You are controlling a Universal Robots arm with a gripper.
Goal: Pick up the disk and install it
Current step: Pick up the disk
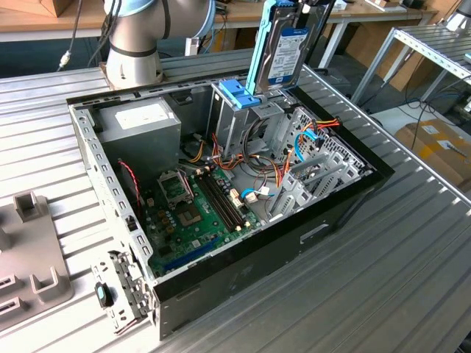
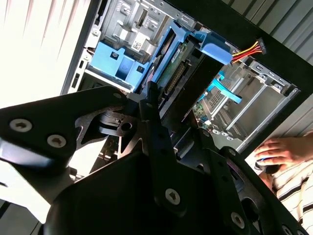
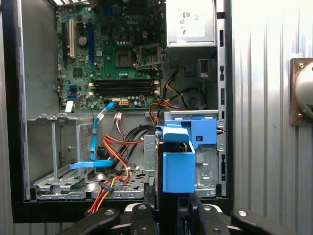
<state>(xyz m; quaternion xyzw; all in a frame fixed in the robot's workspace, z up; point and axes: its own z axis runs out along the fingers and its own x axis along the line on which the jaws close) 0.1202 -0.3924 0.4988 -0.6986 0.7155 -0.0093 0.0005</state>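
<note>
In the exterior view the disk (image 1: 285, 45) hangs upright in the air, its white-and-blue label facing the camera and a light-blue carrier rail along its edge. My gripper (image 1: 302, 6) is shut on its top end at the frame's upper edge. The disk's lower end sits just above the tall metal drive cage (image 1: 246, 121) of the open computer case (image 1: 324, 220), beside the cage's blue latch (image 1: 239, 92). In both wrist views the disk (image 2: 173, 73) (image 3: 177, 171) is seen end-on between my black fingers (image 2: 146, 105), pointing down toward the cage.
A grey power supply (image 1: 140, 121) and a green motherboard (image 1: 191, 206) lie inside the case, with loose coloured cables (image 1: 309, 136) near the bays. A grey fixture (image 1: 29, 250) lies on the exterior view's left. A person's hand (image 2: 283, 149) rests beside the case.
</note>
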